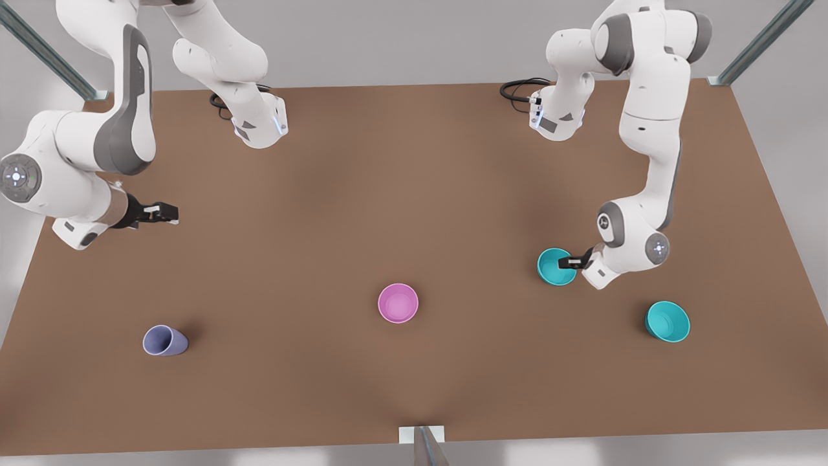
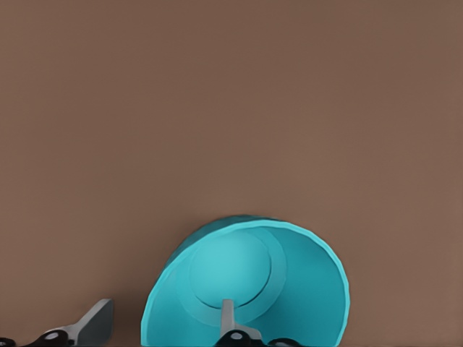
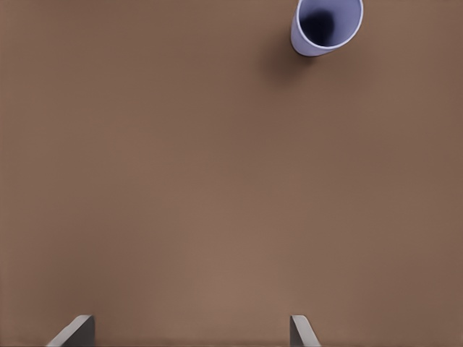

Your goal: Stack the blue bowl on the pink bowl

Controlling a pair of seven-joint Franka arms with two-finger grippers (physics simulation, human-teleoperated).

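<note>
Two teal bowls, one pink, one cup. Left gripper at blue bowl, fingers straddling rim, one inside, one outside; grip not closed. Second teal bowl well apart. Pink bowl mid-table. Right gripper spread wide, empty, above table; lavender cup near.

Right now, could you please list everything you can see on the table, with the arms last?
blue bowl: one, teal, toward the front view's right, its rim between the left gripper's fingers.
second teal bowl: one, teal, nearer the front view's right edge, standing apart.
pink bowl: one, magenta-pink, mid-table.
cup: one, lavender-grey, front view's left.
table: one, brown.
left gripper: open, one finger inside the blue bowl, one outside.
right gripper: open, waiting above the table at the front view's left.
</note>
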